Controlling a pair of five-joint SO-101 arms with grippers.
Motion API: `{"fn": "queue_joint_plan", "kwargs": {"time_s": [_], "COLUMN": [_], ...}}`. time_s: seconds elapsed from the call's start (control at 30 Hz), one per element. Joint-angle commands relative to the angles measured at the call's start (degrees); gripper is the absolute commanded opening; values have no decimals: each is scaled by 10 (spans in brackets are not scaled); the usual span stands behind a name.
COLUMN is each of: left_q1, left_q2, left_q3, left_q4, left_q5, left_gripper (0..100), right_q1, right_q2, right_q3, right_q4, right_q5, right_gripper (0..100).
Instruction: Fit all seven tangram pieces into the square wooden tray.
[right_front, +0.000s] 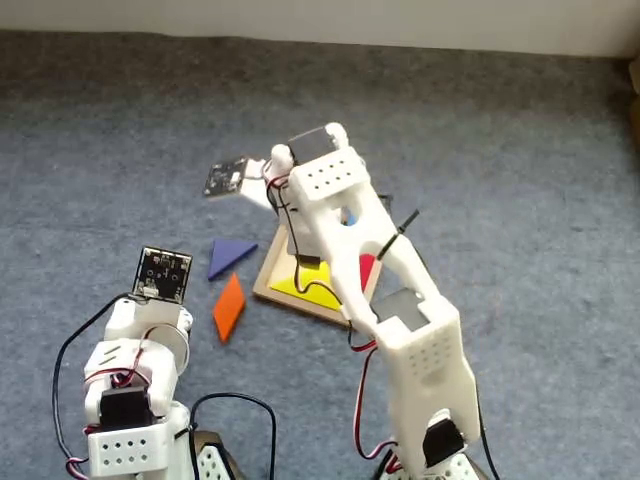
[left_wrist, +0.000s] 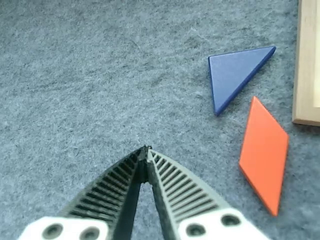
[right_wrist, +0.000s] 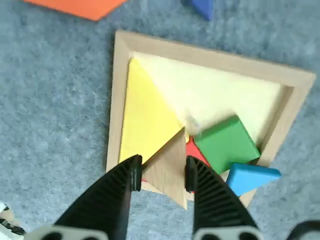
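As seen from the high view, the wooden tray (right_front: 268, 285) is laid on grey carpet (right_front: 520, 180), and the right arm (right_front: 400, 320) is stretched across it, so that much of its floor is hidden; a yellow triangle (right_front: 300, 287) and a red piece (right_front: 367, 268) are made out inside. Just beside the tray, on the side of the left arm (right_front: 135, 370), a blue triangle (right_front: 232, 255) and an orange parallelogram (right_front: 229, 306) are laid flat on the carpet, close together but apart. From the left wrist view, the left gripper (left_wrist: 145, 151) is seen pressed together with nothing between its fingers, held over bare carpet; the blue triangle (left_wrist: 235, 72) and the orange parallelogram (left_wrist: 264, 152) are found to its right, with the tray's rim (left_wrist: 305, 65) beyond them. From the right wrist view, the right gripper (right_wrist: 161, 170) is seen pinching a tan triangle (right_wrist: 170, 170) over one edge of the tray (right_wrist: 210, 55). Within the tray, the yellow triangle (right_wrist: 145, 120) is set along one wall, a green square (right_wrist: 227, 142) is placed near a corner, the red piece (right_wrist: 197, 152) is partly covered between them, and a light blue triangle (right_wrist: 250, 177) is propped across the rim.
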Motion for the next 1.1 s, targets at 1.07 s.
{"fn": "queue_joint_plan", "kwargs": {"time_s": [1.07], "left_q1": [9], "left_q2": [-15], "left_q3": [11], "left_q4": [-12], "left_q5": [-4], "left_gripper": [11], "right_q1": [29], "right_q2": [50], "right_q3": [-95], "right_q4": [-7], "right_q5": [-258], "right_gripper": [8]}}
